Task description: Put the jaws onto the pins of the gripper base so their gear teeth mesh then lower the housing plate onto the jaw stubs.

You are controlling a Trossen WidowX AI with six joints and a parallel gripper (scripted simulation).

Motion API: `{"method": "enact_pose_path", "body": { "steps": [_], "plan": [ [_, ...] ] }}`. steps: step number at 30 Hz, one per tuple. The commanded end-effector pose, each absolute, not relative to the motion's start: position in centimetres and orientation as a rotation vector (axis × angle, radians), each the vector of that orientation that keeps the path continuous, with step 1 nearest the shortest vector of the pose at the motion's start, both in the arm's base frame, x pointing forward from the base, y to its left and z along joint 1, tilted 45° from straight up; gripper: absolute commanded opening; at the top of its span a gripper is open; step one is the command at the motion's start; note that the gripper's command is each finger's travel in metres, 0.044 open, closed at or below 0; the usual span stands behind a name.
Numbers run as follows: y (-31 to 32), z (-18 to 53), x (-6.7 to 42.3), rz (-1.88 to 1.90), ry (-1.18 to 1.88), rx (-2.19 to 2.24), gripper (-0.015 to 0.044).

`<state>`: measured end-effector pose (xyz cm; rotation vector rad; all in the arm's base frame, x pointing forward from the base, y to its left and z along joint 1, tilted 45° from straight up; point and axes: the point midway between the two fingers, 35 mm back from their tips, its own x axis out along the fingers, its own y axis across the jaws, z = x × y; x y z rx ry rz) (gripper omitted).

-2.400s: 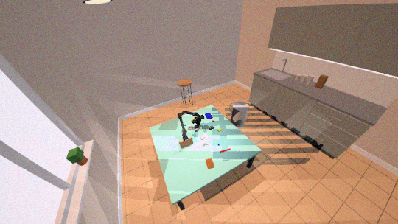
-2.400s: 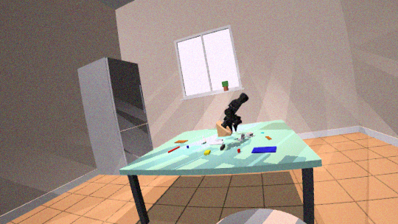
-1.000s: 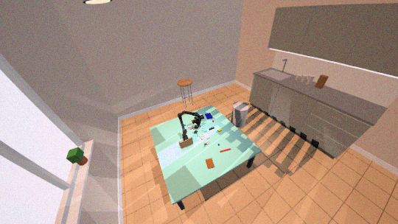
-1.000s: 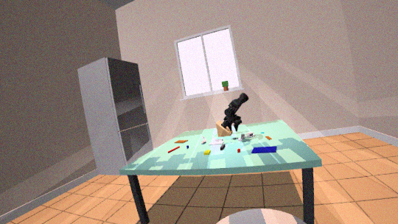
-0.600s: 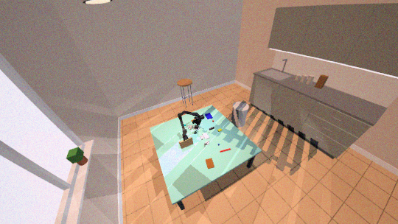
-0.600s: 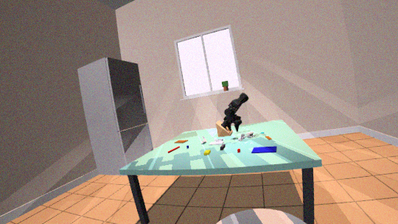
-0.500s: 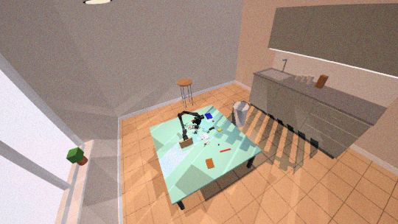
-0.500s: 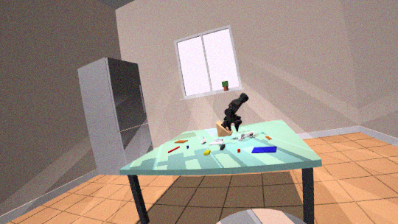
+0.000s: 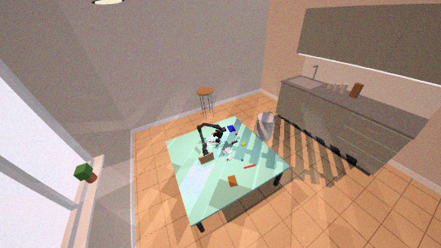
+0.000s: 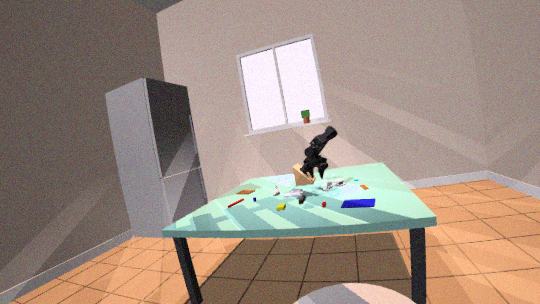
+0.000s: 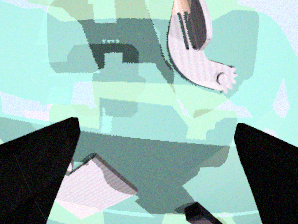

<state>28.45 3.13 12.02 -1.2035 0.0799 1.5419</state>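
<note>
My gripper (image 11: 159,128) (image 10: 317,176) is open, with nothing between its fingers, above the table. A pale curved jaw (image 11: 196,72) with gear teeth and a round hole at one end lies beyond the fingertips in the wrist view, right of centre. A pale flat piece (image 11: 97,189), perhaps the housing plate or the base, lies at lower left, partly hidden by the left finger. Small white parts (image 9: 227,151) (image 10: 295,193) lie together on the table, with others (image 10: 333,185) below the gripper; which is which is too small to tell. Pins and meshing are not visible.
A dark piece (image 11: 200,212) lies at the wrist view's bottom edge. On the table are a blue flat block (image 9: 231,128) (image 10: 358,203), a yellow block (image 9: 243,143) (image 10: 281,206), a red bar (image 9: 249,166) (image 10: 236,203), an orange piece (image 9: 232,180) and a brown block (image 9: 206,158) by the arm.
</note>
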Motion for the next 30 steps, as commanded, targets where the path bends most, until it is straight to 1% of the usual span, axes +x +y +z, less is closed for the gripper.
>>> {"method": "enact_pose_path", "body": {
  "steps": [1, 16, 29, 30],
  "plan": [
    [3.13, 12.02, 28.45, 1.542, 0.08, -1.203, 0.0387],
    [3.13, 12.02, 28.45, 1.542, 0.08, -1.203, 0.0],
    [3.13, 12.02, 28.45, 1.542, 0.08, -1.203, 0.0],
    [3.13, 12.02, 28.45, 1.542, 0.08, -1.203, 0.0026]
  ]
}}
